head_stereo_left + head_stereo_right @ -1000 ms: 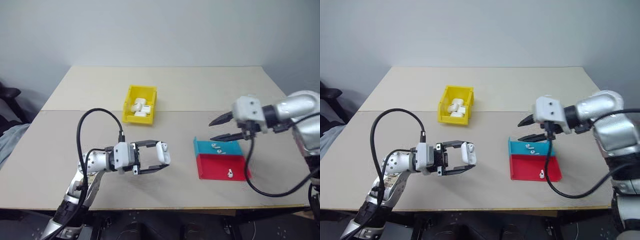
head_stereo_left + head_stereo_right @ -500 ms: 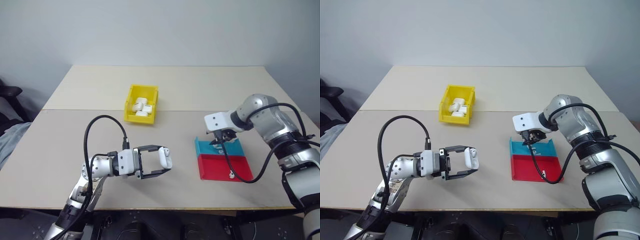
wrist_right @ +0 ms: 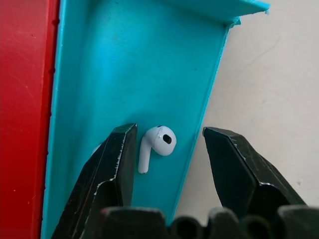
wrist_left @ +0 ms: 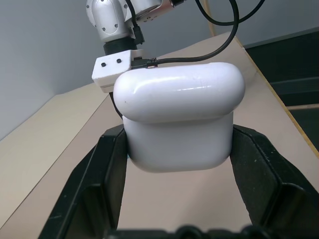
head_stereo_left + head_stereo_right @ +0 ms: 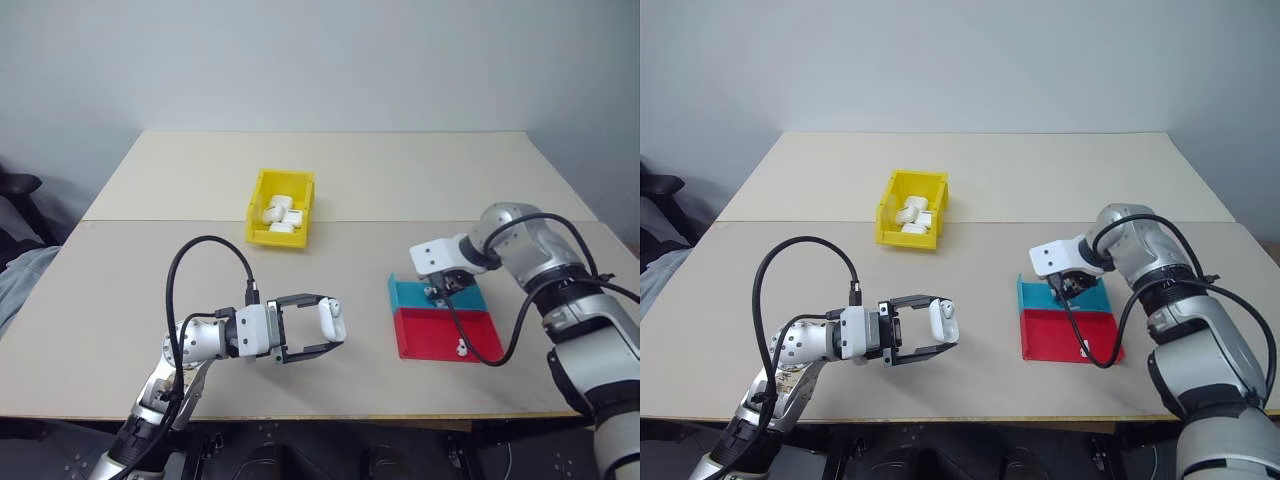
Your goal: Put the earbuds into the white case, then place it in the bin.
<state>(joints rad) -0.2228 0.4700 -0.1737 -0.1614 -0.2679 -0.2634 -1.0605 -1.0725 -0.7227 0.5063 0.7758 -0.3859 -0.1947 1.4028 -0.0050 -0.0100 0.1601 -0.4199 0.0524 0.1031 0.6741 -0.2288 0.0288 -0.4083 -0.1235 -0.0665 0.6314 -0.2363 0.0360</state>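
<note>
Tiny glossy white stemmed earbud (image 3: 155, 145) lies in shallow teal tray (image 3: 114, 74) | right end effector (image 3: 167, 149) spread either side of it (not touching) | left end effector (image 5: 318, 327) pinches glossy white rounded case (image 4: 179, 119) above beige surface (image 5: 400, 180) | yellow plastic bin (image 5: 300, 238) well apart.

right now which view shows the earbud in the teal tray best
The right wrist view: the earbud lies on the teal tray, framed between the open fingers of the right gripper, its stem and opening clear. In the head views the gripper covers that spot; another earbud shows in the red tray.
</note>
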